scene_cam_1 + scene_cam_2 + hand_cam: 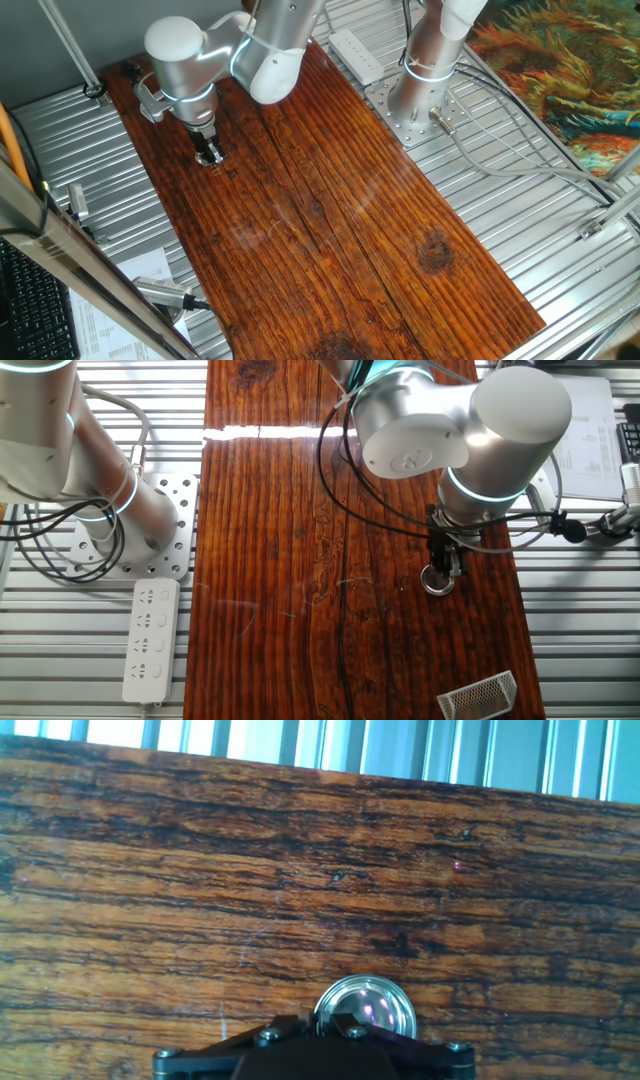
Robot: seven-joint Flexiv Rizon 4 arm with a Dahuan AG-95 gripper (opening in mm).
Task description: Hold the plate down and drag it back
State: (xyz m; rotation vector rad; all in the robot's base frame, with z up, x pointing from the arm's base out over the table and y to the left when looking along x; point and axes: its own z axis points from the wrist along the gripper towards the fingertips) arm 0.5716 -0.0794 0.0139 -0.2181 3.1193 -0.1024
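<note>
The pincer (209, 155) points straight down at the wooden counter (330, 220), its tip pressed onto the plate (366, 1005) — a small round metal disc with a shiny rim. In the hand view the disc (366, 1005) peeks out from under the dark pincer body (312, 1055), about half of it showing. The fingers are together; they grip nothing, only bearing on the disc from above.

In the other fixed view the plate (437, 581) lies close to the counter's (300, 560) long right edge, roughly midway along it, directly beneath the pincer (441, 568). In one fixed view the same spot sits near the far left corner of the counter, and the plate itself is barely visible under the tip.

A white power strip (150, 638) lies off the counter on the ribbed metal surface, beside a 2nd arm's base plate (170, 510). A small wire-mesh basket (478, 696) rests at the counter's near right corner in that view.
</note>
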